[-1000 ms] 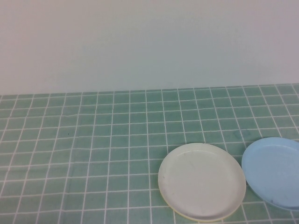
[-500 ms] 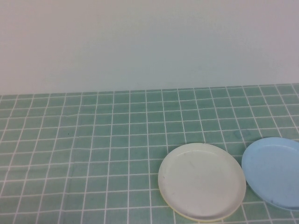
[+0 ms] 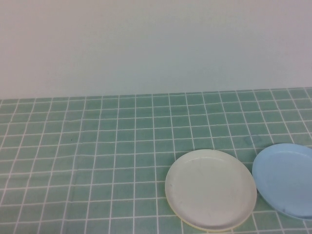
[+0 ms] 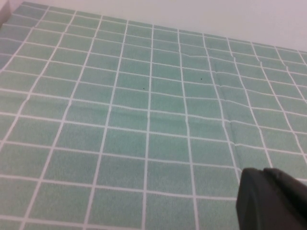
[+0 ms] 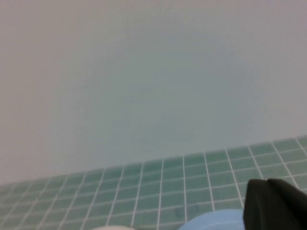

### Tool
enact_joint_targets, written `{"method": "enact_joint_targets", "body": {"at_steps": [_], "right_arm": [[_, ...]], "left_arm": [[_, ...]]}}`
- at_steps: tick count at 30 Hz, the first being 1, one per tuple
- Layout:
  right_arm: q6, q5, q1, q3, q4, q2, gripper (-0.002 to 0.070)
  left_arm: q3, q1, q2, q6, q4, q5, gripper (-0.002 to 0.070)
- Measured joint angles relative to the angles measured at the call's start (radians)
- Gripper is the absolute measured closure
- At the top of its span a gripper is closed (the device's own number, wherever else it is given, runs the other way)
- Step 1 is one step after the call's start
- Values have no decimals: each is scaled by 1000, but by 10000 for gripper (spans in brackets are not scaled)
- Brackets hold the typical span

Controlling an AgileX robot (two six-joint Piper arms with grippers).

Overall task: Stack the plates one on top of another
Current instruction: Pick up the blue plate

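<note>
White plate [image 3: 210, 189] lower right of high view, stacked on yellow plate [image 3: 195, 225], rim peeking below. Light blue plate [image 3: 285, 179] just beside, right edge. Green tiled cloth [image 3: 97, 161] beneath; pale wall [image 3: 156, 44] behind. Left gripper [image 4: 271, 201] above bare cloth, fingers closed, empty. Right gripper [image 5: 276, 203] near blue plate, closed, empty.

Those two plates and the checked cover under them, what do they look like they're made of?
The white plate and the light blue plate look like plastic: flat even color, matte sheen, thin low rims. A yellowish edge shows under the white one. The green checked table cover seems a soft sheet, vinyl or cloth, since it ripples. The left gripper and the right gripper look like dull black plastic, both shut, only the left parked.
</note>
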Motion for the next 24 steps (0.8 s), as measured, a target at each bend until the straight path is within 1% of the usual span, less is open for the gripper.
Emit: {"method": "enact_joint_targets", "body": {"at_steps": [3, 7, 9, 13, 17, 24], "right_arm": [[-22, 105, 0, -92, -52, 82, 678], [110, 238, 0, -188, -170, 295, 678], [165, 267, 0, -228, -216, 427, 678], [203, 266, 0, -309, -238, 661, 678], [208, 241, 0, -396, -191, 867, 678], [30, 150, 0, -479, 43, 1149, 678]], "left_arm": [[0, 0, 0, 0, 0, 0, 676], [0, 0, 0, 0, 0, 0, 676], [0, 0, 0, 0, 0, 0, 676], [0, 0, 0, 0, 0, 0, 676], [0, 0, 0, 0, 0, 0, 676], [0, 0, 0, 0, 0, 0, 676]]}}
